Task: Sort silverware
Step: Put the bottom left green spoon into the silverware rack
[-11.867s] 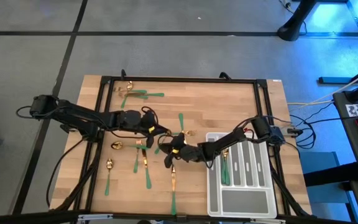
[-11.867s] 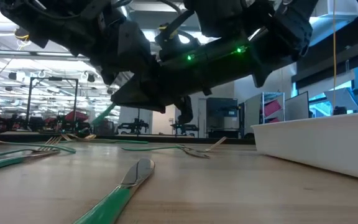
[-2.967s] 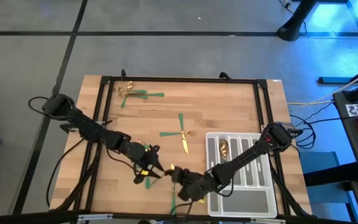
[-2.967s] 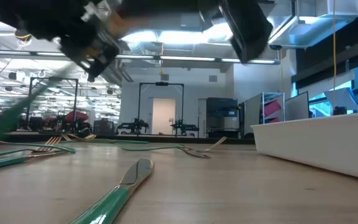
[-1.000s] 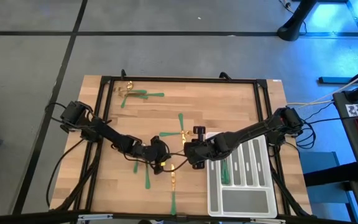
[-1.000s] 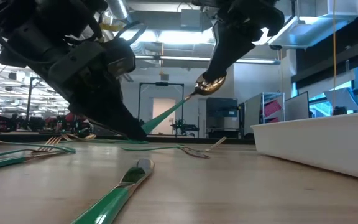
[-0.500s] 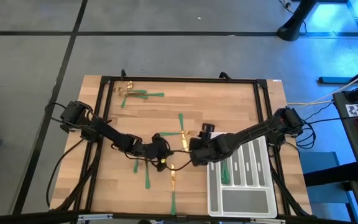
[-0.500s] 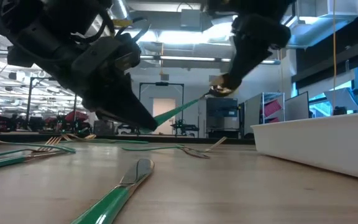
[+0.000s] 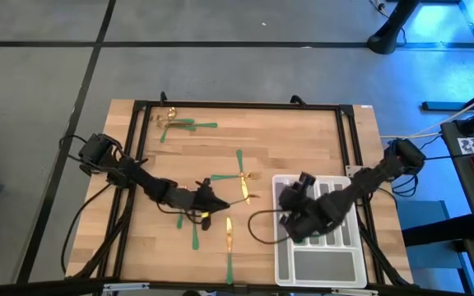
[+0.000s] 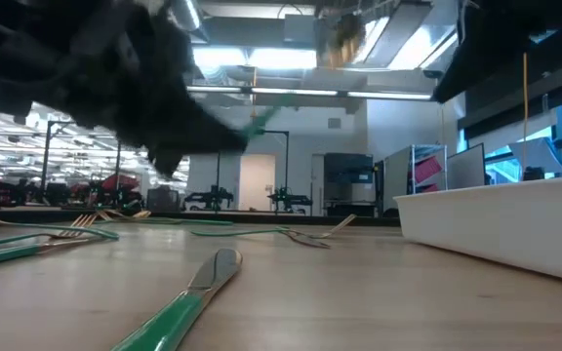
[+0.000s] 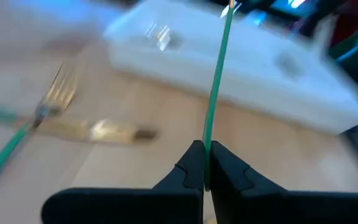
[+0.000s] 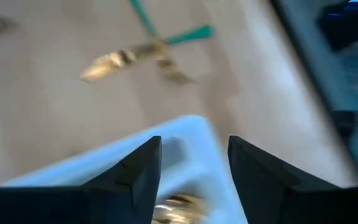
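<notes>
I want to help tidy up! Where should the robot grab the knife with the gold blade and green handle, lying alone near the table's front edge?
Grab the gold-bladed, green-handled knife by the middle of its slim green handle, coming straight down from above with the jaws across the narrow width. It lies flat on the wooden table and nothing touches it, so there looks to be room on both sides.

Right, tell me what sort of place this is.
Probably a robotics lab or workshop: a wooden table ringed by a black frame on a bare grey floor, and beyond it a large hall with ceiling strip lights and metal rigs.
</notes>
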